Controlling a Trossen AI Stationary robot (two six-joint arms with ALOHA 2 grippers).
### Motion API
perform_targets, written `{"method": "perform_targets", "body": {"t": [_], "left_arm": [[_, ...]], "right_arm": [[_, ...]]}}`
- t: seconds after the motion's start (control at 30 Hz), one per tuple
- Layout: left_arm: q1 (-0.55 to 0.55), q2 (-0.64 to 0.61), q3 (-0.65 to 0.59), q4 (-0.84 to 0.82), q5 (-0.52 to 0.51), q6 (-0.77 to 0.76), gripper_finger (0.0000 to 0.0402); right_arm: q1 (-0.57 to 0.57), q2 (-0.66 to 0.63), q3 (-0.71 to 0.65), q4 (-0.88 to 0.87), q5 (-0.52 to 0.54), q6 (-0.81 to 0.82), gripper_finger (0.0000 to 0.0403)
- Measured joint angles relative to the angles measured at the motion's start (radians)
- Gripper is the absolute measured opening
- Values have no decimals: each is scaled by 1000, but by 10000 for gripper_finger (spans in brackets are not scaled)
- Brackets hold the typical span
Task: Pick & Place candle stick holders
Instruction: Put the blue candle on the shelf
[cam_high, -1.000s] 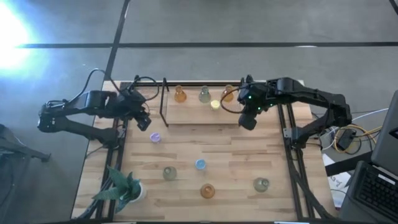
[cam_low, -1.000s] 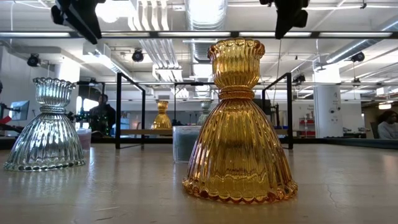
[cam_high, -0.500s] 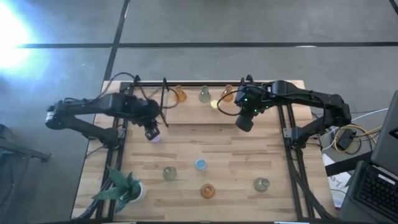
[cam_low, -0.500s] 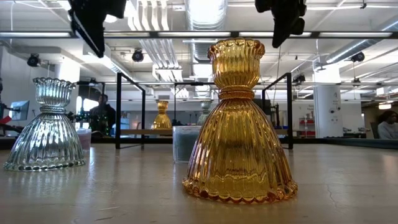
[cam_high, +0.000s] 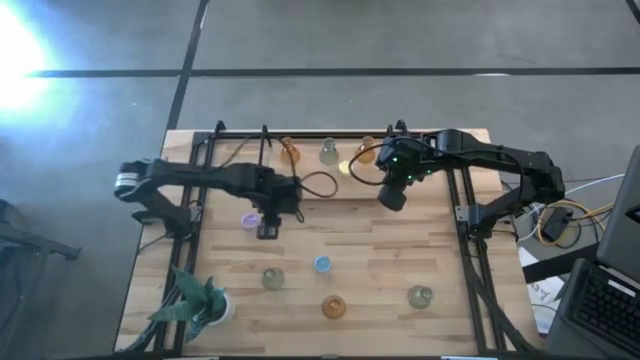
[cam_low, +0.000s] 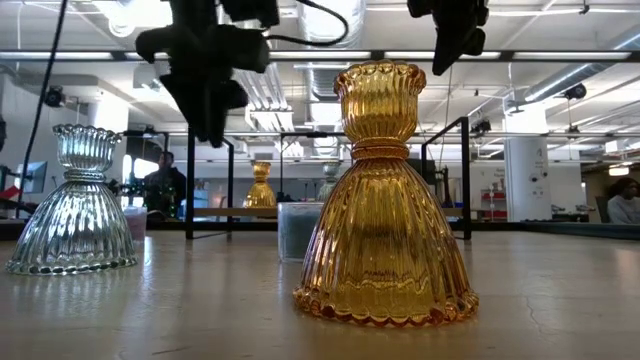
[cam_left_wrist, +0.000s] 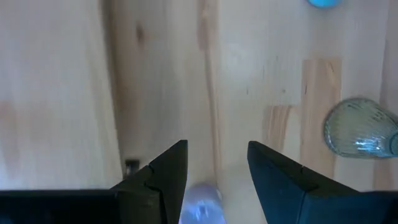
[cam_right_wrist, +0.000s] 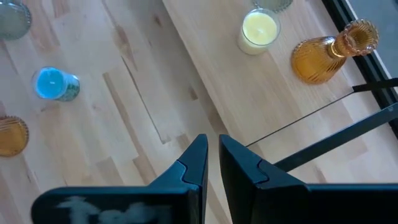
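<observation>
High view is showing the wooden table (cam_high: 370, 250) carrying both arms. The left gripper (cam_high: 268, 226) is hanging just beside the purple candle stick holder (cam_high: 249, 218), its fingers (cam_left_wrist: 163, 180) spread apart with that holder showing between them. The right gripper (cam_high: 391, 195) is hovering near the raised shelf (cam_high: 320, 185), fingers nearly together and gripping nothing, with the yellow holder (cam_right_wrist: 259, 28) and an amber holder (cam_right_wrist: 333, 53) sitting beyond it.
</observation>
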Motion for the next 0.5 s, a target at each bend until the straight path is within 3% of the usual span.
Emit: {"method": "perform_targets", "body": {"t": [0.23,0.5], "left_arm": [[-49,152,133,15,1,143,172],[-92,278,251,0,40,172,174]], "right_arm": [[0,0,0,1,30,-7,34],[0,-1,0,3,32,-7,34]]}}
